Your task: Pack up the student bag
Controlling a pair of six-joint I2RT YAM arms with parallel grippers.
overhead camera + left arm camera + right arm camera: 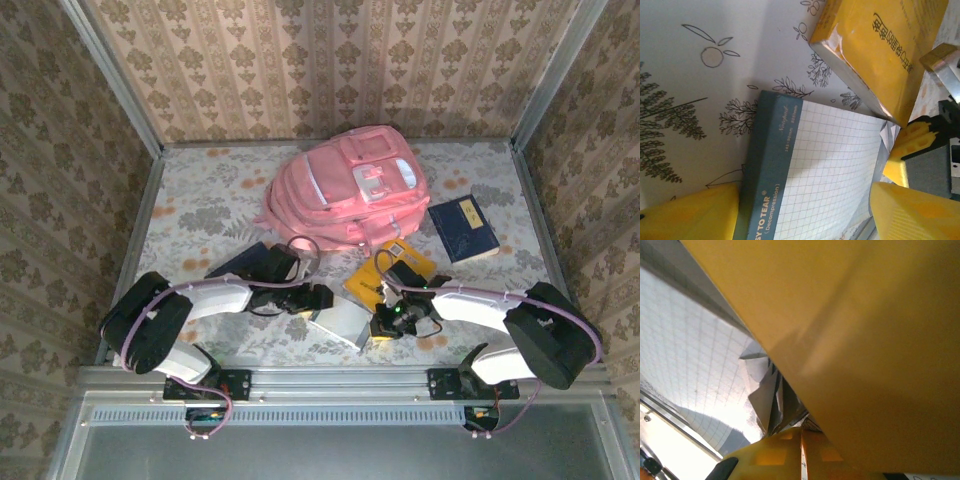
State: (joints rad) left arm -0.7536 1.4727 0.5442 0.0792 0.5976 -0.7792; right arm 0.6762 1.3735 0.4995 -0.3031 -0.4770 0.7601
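The student bag [345, 190], a pink backpack, lies at the back middle of the table, apart from both grippers. A grid notepad [825, 165] with a teal binding strip lies in front of it, near the table's front edge [340, 322]. My left gripper [805, 210] stands open, one yellow finger at each long side of the pad [322, 300]. A yellow book [885, 50] lies just right of the pad [388, 278]. My right gripper [801, 455] is shut, its tips at the book's near edge beside the pad's crumpled corner [383, 322].
A dark blue book [463, 228] lies right of the bag. Another dark blue flat item [238, 263] lies behind the left arm. Metal rails edge the table, and wallpapered walls close off the left, right and back.
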